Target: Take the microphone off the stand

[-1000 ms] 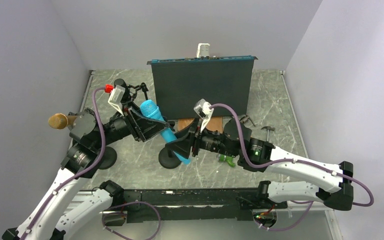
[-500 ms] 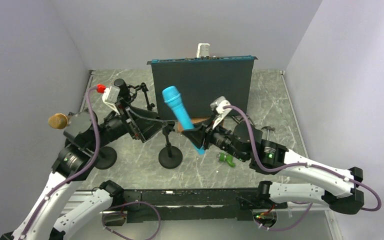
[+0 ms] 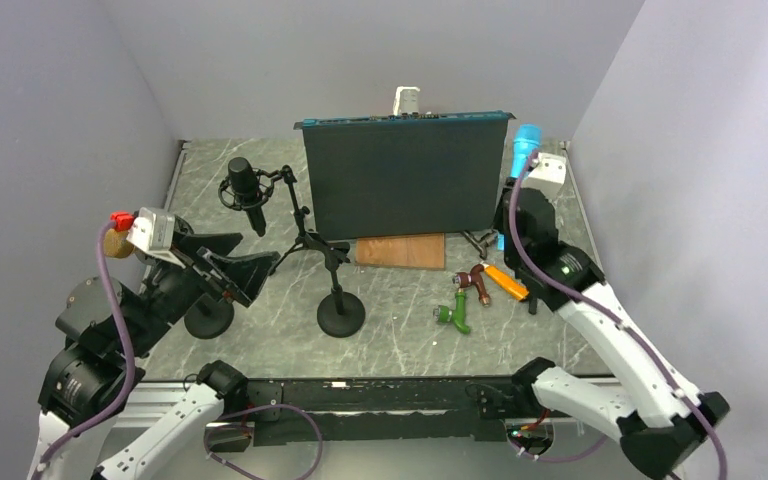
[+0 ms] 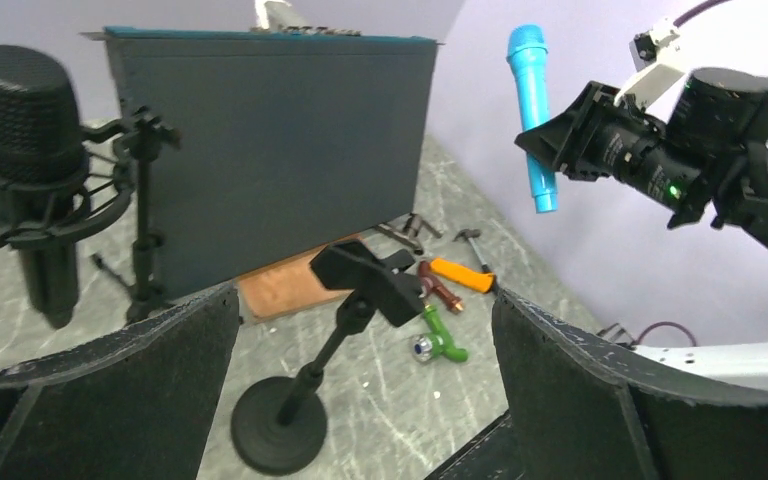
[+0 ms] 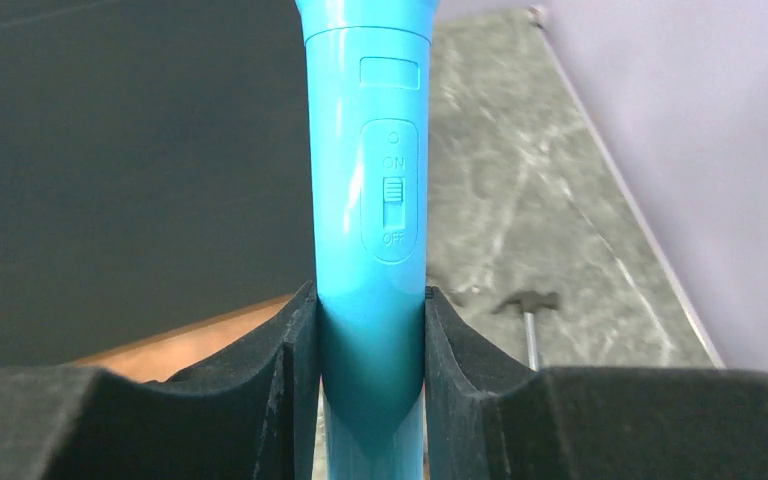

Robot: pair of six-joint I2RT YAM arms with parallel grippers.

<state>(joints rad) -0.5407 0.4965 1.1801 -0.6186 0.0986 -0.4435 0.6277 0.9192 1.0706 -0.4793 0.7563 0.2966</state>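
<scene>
R gripper (image 5: 370, 318) closed on blue mic (image 3: 527, 140), pads clamping the lower body from both sides. Mic upright, head up, ON/OFF switch facing the wrist cam. Mic is off the stand (image 3: 339, 290) and well apart from it, held in air over far-right part of table (image 3: 400, 330), just beside right edge of dark panel (image 3: 400, 180). L gripper (image 3: 243, 262) wide open, holding nothing, sits left of stand and points toward it. In L wrist cam the stand's clip (image 4: 372, 280) shows between the two fingers, tilted, touching neither. Stand upright on round base (image 3: 341, 320), mid-table, in front of panel. Black studio mic (image 3: 244, 183) on tripod (image 3: 300, 235) stands back-left, beside panel's left edge. Gold mic (image 3: 113, 242) at far left, partly hidden. Wood block (image 3: 400, 251) flat at foot of panel. Green tool (image 3: 454, 316), brown-handled tool (image 3: 479, 282) and orange-handled tool (image 3: 508, 283) lie on table right of stand.
</scene>
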